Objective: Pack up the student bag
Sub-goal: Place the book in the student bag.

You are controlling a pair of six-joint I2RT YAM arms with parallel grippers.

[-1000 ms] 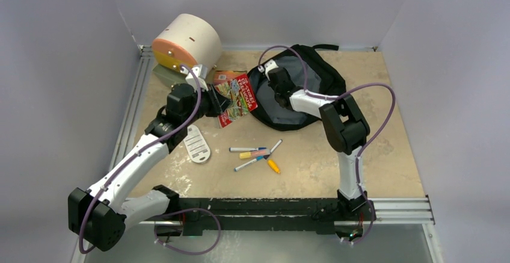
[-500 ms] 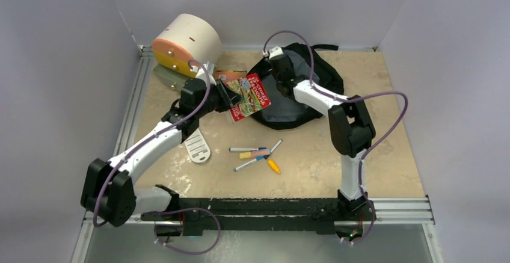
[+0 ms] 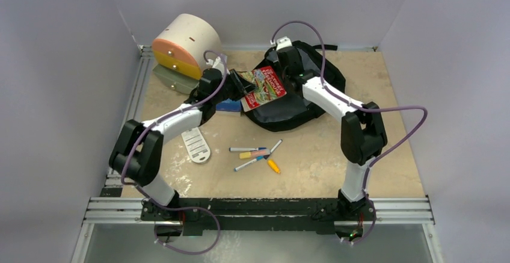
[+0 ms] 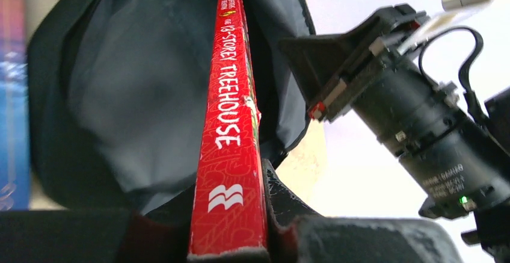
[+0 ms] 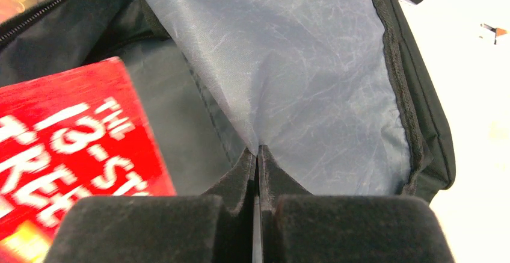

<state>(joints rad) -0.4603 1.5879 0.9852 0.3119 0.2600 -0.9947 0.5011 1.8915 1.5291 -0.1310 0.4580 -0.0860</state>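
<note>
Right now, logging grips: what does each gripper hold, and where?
Left gripper clamps the red book at its spine's logo end; right gripper pinches grey lining inside the bag.

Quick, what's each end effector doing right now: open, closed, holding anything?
Left end effector: closed on the red book.
Right end effector: closed, pinching the backpack's grey lining.

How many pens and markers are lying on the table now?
5, in one loose cluster on the table near the student bag: dark pen, yellow-pink highlighter, blue-tipped pen, white pen, orange marker. Overlap may hide another.
</note>
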